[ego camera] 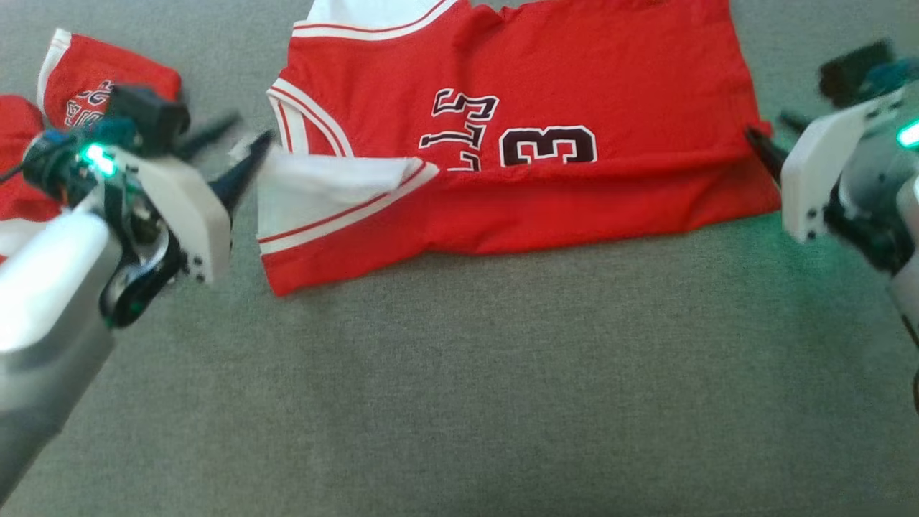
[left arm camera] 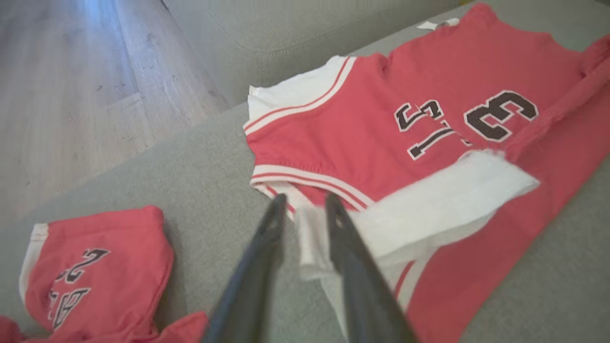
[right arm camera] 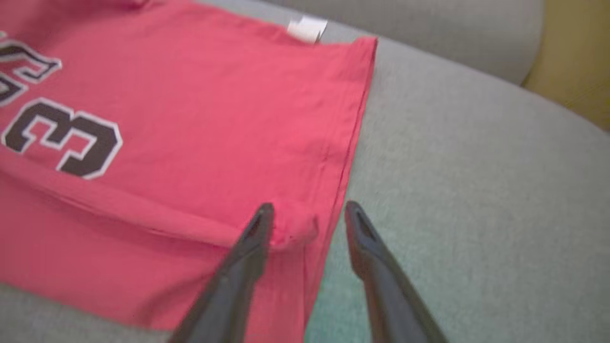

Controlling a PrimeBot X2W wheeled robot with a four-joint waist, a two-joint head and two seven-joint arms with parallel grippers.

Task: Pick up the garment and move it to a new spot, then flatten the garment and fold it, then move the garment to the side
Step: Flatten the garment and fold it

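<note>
Grey cushion carries the jersey (ego camera: pixel 574 86) along its far edge, near side folded over. We find left gripper (left arm camera: pixel 305 200) and right gripper (right arm camera: pixel 310 207) both parted, released. Soft, light, limp; we judge the fold's end corners the best holds

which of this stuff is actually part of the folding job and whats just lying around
In the job:
- red jersey, partly folded on the grey sofa
- left claw at its white trim
- right claw at its hem

Lying about:
- second red garment
- wooden floor
</note>
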